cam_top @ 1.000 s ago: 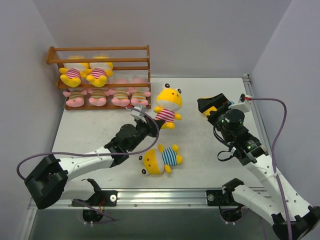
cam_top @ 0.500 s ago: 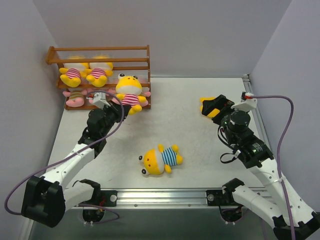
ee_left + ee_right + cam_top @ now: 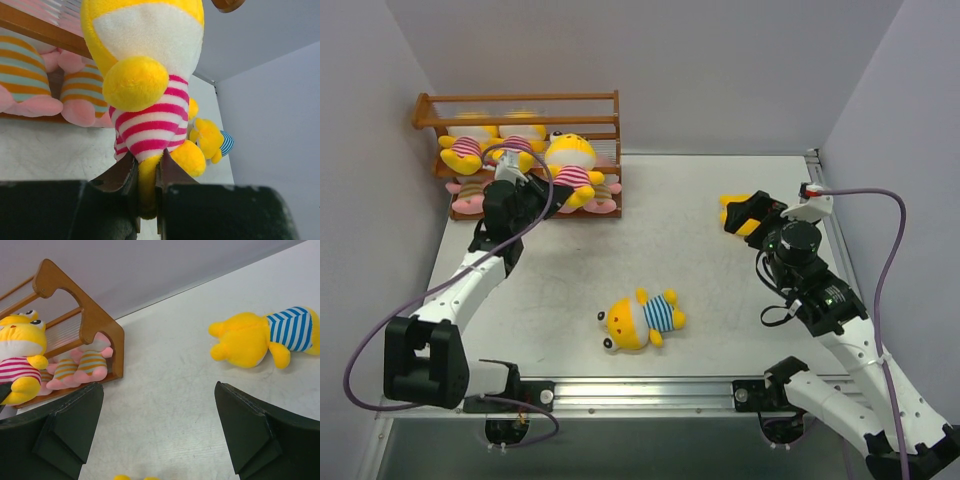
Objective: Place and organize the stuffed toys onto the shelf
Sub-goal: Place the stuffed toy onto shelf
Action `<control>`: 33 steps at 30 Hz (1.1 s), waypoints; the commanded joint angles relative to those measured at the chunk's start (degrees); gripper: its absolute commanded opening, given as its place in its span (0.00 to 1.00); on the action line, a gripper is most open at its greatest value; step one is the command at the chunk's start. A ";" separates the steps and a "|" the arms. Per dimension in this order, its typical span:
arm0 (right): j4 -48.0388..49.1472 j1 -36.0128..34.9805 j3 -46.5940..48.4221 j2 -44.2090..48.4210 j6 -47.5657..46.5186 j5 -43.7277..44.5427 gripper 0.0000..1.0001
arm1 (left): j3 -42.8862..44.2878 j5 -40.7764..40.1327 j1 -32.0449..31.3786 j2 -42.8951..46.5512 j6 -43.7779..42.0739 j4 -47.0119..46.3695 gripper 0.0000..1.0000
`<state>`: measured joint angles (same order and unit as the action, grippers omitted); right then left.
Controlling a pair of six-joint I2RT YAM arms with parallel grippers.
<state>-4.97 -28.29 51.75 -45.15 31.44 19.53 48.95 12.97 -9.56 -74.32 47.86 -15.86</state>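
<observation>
The orange-brown shelf (image 3: 517, 100) stands at the back left. Two yellow toys in pink-striped shirts (image 3: 490, 150) sit on its middle tier. Several pink toys in tan-striped shirts (image 3: 470, 196) sit on its bottom tier. My left gripper (image 3: 533, 190) (image 3: 146, 167) is shut on a leg of a third yellow pink-striped toy (image 3: 569, 169) (image 3: 150, 95), held upright at the shelf's front right. A blue-striped yellow toy (image 3: 642, 319) (image 3: 265, 337) lies on the table's near middle. My right gripper (image 3: 750, 212) (image 3: 157, 390) is open and empty. Another yellow toy (image 3: 730, 212) lies mostly hidden under it.
The grey table (image 3: 720, 300) is walled at the back and both sides, with a metal rail along its near edge (image 3: 650, 385). The shelf's top tier (image 3: 520, 122) holds nothing. In the right wrist view the shelf's end post (image 3: 102, 327) is at the left.
My left arm has swung left and back, carrying the pink-striped yellow toy from the table's middle up to the shelf's front. The right arm has barely moved.
</observation>
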 commanded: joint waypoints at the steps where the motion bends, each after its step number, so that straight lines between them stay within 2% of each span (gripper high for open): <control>1: 1.46 0.61 -0.33 0.94 -1.21 1.48 0.99 | 5.62 3.20 0.42 -2.49 0.57 1.53 0.03; 11: 1.11 1.14 -0.33 1.38 -1.38 1.04 0.99 | 14.05 0.74 0.60 -8.90 -1.98 4.87 0.04; 23: -0.30 1.84 -0.24 2.87 -1.29 1.30 0.99 | 21.09 0.65 0.68 -18.30 -5.58 2.50 0.08; 33: -1.18 2.01 0.11 3.57 -1.12 1.13 0.99 | 22.95 1.62 1.21 -22.18 -5.32 -1.80 0.09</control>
<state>-6.63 -26.65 51.55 -42.09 31.11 19.53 68.62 13.78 -8.99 -96.47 43.00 -11.44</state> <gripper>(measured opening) 0.994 0.153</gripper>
